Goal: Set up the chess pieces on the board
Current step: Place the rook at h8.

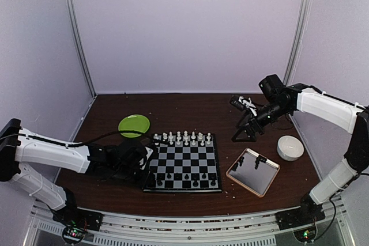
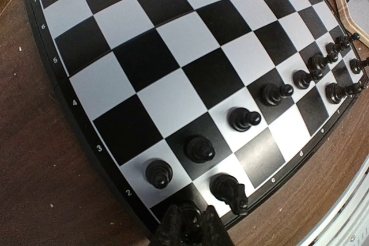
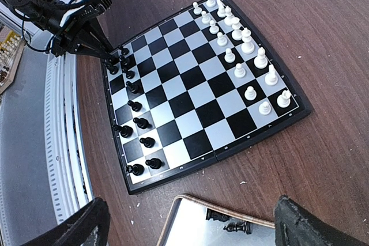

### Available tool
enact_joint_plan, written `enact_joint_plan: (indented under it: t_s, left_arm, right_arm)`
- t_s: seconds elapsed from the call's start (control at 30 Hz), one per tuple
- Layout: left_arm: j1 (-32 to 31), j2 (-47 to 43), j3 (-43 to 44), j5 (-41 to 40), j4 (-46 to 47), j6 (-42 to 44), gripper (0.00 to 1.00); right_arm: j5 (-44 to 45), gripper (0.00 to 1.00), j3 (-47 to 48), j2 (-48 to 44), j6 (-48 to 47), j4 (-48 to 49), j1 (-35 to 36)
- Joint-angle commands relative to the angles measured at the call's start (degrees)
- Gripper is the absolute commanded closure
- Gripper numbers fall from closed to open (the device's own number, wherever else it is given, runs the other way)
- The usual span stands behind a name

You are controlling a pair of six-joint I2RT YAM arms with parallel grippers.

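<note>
Since the black back rank showed gaps, the left gripper (image 2: 188,230) sat low at the near-left corner of the board (image 1: 185,162). Its fingers were pinched on a black piece (image 2: 190,212) over the corner square, probably to seat it upright beside the knight (image 2: 229,191). The white pieces (image 1: 183,137) stood along the far two rows, and the black pawns (image 2: 248,118) lined the second near row. The right gripper (image 1: 245,133) hung raised, fingers spread wide, above the tray (image 1: 253,178), where a few spare black pieces (image 1: 259,159) lay, seemingly placed to fetch one next.
</note>
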Motion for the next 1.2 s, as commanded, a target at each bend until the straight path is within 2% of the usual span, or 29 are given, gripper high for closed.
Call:
enact_joint_plan:
  t_s: [0.0, 0.23, 0.47, 0.9, 1.17]
  left_arm:
    - [-0.44, -1.00, 0.10, 0.59, -0.58, 0.50, 0.89]
    - [-0.44, -0.56, 0.21, 0.01, -1.23, 0.51, 0.88]
    - [-0.49, 0.34, 1.34, -0.12, -1.56, 0.79, 0.78]
    - [-0.53, 2.37, 3.31, 0.34, -0.41, 2.00, 0.89]
    - [-0.53, 1.46, 2.67, -0.29, -1.16, 1.49, 0.83]
  right_arm:
    - [-0.62, 0.01, 0.69, 0.44, -0.58, -1.05, -0.16]
    - [-0.72, 0.01, 0.78, 0.62, -0.67, -1.21, -0.20]
    - [-0.72, 0.00, 0.82, 0.41, -0.69, -1.26, -0.20]
    - [-0.76, 0.01, 0.91, 0.60, -0.85, -1.57, -0.16]
    - [-0.97, 0.00, 1.04, 0.88, -1.15, -1.87, -0.16]
